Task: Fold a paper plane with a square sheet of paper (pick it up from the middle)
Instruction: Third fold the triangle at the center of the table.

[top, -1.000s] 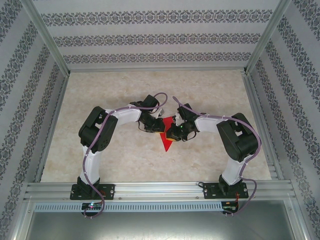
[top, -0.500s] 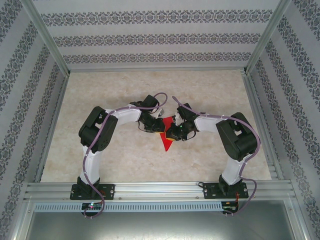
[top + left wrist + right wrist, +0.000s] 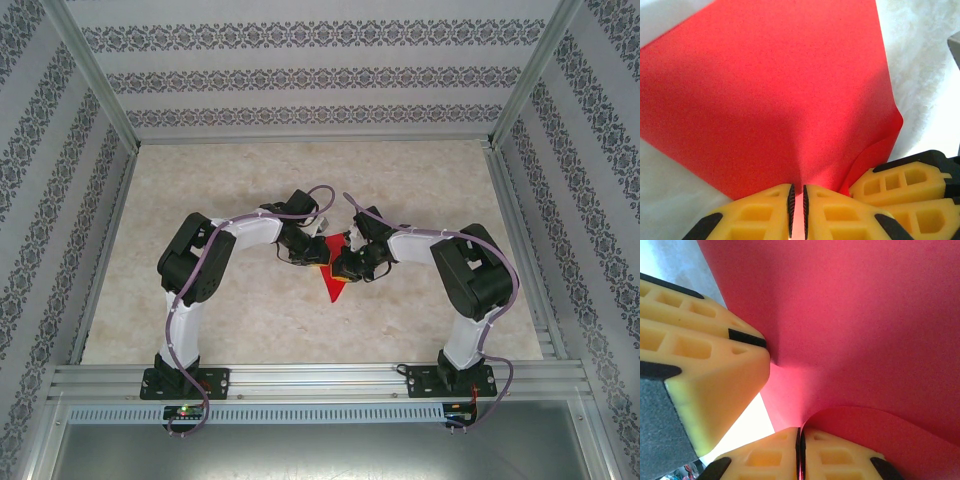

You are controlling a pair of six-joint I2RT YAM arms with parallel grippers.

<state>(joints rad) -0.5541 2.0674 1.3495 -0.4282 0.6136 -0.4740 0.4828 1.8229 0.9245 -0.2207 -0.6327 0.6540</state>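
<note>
Paper [image 3: 330, 278] mid-fold, frame centre.
Left end effector [image 3: 797, 210] is at it, fingers slightly apart, and right end effector [image 3: 801, 452] pinches it; next needs a neat crease.

Left arm [image 3: 182, 325] and right arm [image 3: 462, 342]: white links, bulky black joints, a purple cable [image 3: 322, 188] running alongside, flat black bases [image 3: 185, 382]. The left gripper [image 3: 797, 210] has yellow hollow-celled fingers [image 3: 760, 212] with ribbed black pads [image 3: 790, 207]

Pale marbled tabletop [image 3: 230, 330], floral-striped wall panels [image 3: 300, 75], aluminium frame rail [image 3: 320, 378] along near edge
</note>
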